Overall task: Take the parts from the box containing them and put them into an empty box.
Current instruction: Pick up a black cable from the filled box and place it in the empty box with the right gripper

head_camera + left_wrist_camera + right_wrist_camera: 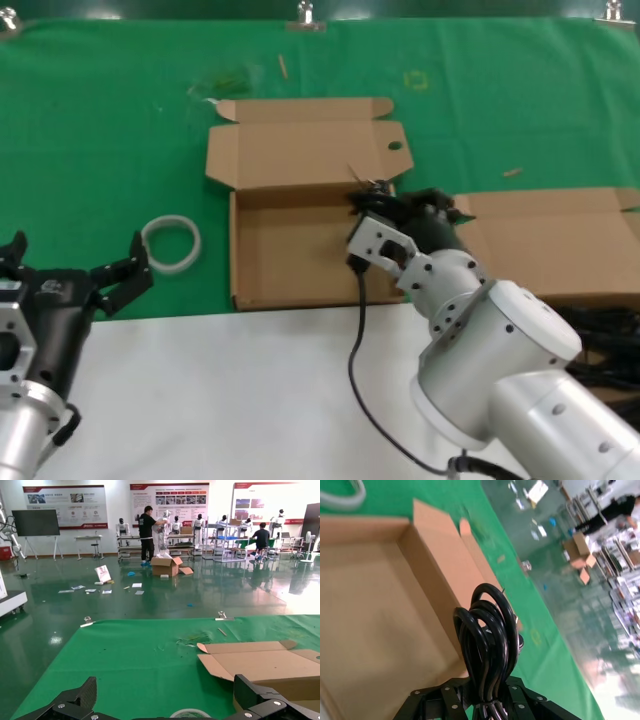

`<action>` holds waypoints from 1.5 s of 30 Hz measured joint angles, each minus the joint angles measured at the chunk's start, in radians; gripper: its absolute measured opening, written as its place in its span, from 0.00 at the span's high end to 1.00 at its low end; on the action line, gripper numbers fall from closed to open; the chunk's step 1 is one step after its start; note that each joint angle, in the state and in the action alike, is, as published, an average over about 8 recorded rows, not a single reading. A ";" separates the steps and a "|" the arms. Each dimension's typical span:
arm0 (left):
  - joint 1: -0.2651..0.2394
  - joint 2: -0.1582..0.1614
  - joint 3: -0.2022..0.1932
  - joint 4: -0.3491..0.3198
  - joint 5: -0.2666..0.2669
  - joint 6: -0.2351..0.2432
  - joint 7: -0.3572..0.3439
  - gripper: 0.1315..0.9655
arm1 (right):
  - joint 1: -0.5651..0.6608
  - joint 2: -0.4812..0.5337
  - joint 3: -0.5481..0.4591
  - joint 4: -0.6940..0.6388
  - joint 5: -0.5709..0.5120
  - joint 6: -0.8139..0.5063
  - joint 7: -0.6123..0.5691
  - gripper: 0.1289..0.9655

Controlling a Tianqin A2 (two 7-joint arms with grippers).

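Note:
My right gripper (pixel 402 207) is shut on a black coiled power cable (pixel 378 196), holding it over the right wall of the empty box (pixel 290 262), whose open lid has a small round hole. In the right wrist view the cable's loops (pixel 487 630) rise from between the fingers (pixel 432 702), with the box's bare floor (pixel 370 610) beside them. My right arm's own cord (pixel 355 340) hangs down over the white table. The box containing the parts (pixel 560 240) lies at the right, with more black cables (pixel 605 320) by my right arm. My left gripper (pixel 78 255) is open at the near left.
A white translucent ring (pixel 172 244) lies on the green cloth between the left gripper and the empty box; its edge (pixel 190 713) shows in the left wrist view. Small scraps lie on the cloth behind the boxes. A white table surface (pixel 220 400) runs along the front.

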 joint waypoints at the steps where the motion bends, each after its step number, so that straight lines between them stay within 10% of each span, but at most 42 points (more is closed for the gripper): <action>1: 0.000 0.000 0.000 0.000 0.000 0.000 0.000 0.00 | 0.009 0.000 -0.011 -0.019 0.001 -0.020 0.015 0.92; 18: 0.000 0.000 0.000 0.000 0.000 0.000 0.000 0.00 | 0.171 0.009 -0.357 -0.071 0.006 -0.141 0.436 0.93; 45: 0.000 0.000 0.000 0.000 0.000 0.000 0.000 0.00 | 0.163 0.023 -0.382 -0.068 0.006 -0.114 0.504 0.88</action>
